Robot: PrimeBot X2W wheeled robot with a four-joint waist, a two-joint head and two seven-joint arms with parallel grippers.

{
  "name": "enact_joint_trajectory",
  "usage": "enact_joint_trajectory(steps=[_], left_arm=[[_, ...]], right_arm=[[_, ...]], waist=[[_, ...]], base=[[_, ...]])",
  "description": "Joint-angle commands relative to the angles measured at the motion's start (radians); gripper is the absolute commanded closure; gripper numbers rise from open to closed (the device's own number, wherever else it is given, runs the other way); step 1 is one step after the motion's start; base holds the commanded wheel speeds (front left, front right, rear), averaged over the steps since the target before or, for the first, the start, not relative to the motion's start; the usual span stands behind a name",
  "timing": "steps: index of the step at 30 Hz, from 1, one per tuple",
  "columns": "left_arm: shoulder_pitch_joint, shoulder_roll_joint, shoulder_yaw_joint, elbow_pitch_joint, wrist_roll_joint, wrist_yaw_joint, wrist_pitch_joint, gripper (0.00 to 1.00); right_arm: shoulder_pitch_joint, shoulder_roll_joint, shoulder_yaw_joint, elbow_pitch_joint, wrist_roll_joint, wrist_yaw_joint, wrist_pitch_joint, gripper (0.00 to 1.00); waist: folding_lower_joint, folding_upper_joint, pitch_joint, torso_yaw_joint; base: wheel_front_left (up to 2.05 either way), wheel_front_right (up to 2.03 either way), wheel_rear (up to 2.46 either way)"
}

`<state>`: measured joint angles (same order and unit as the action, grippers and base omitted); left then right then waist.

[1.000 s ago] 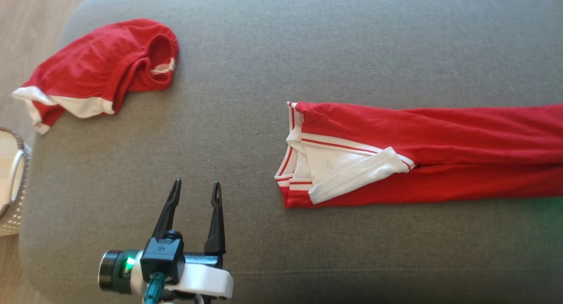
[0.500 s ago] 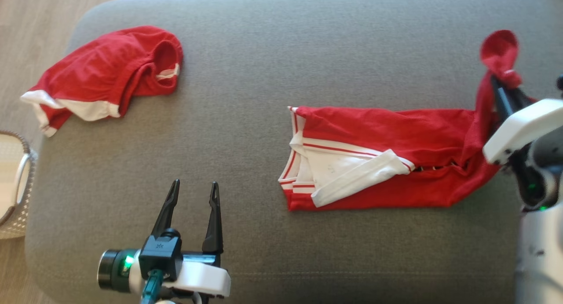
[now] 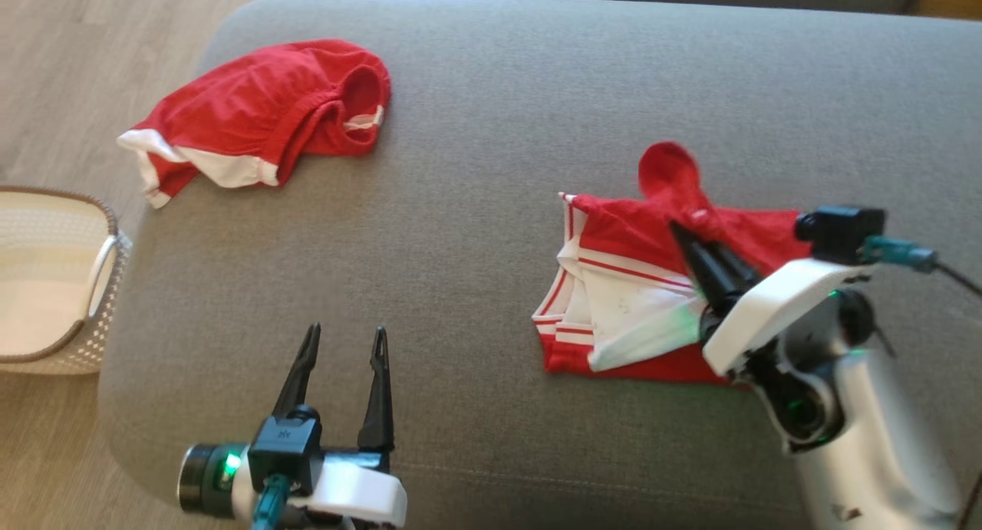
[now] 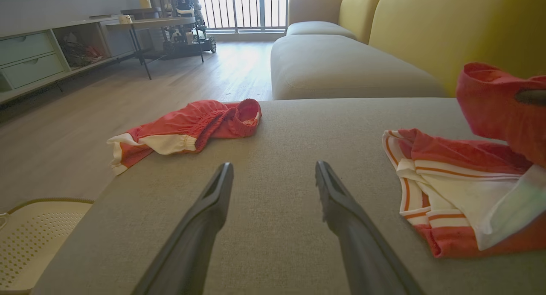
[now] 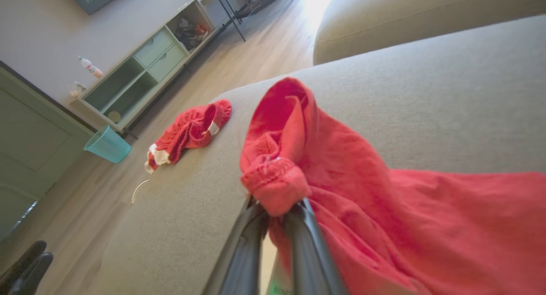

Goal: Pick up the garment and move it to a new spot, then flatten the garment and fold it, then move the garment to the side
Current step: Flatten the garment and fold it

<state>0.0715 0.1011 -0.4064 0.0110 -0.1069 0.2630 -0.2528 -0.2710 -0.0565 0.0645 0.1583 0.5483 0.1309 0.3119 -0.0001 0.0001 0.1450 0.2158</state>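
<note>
I am holding the bunched red hem of the garment pinched between the nearly closed fingers of my right end effector, lifted over the white-striped end lying flat on the grey sofa cushion; I judge this is doubling the length over for the fold. My left end effector is hovering wide and empty near the cushion's front edge, well apart from the garment, since 1 grip is handling this fold. Another red garment is lying crumpled at the far-left corner, clear of the work.
</note>
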Motion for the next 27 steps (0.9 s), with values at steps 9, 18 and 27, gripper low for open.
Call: enact_joint_trajectory(steps=[9,18,27], left_arm=[[0.004,-0.018,0.041,-0.02,0.019,-0.01,-0.009,0.0],[0.028,-0.025,0.053,-0.017,0.022,-0.019,-0.009,0.0],[0.034,-0.03,0.078,-0.036,0.031,-0.021,-0.009,0.0]], right_arm=[[-0.095,0.006,0.142,0.179,0.111,0.0,-0.162,0.82],[-0.18,0.006,0.251,0.333,0.316,0.0,-0.325,0.0],[-0.134,0.006,0.025,0.272,0.115,0.0,-0.4,0.0]], waist=[[0.0001,-0.0001,-0.017,0.043],[0.0001,-0.0001,-0.04,0.03],[0.0001,-0.0001,-0.058,-0.036]], base=[[0.0,0.0,0.0],[0.0,0.0,0.0],[0.0,0.0,0.0]])
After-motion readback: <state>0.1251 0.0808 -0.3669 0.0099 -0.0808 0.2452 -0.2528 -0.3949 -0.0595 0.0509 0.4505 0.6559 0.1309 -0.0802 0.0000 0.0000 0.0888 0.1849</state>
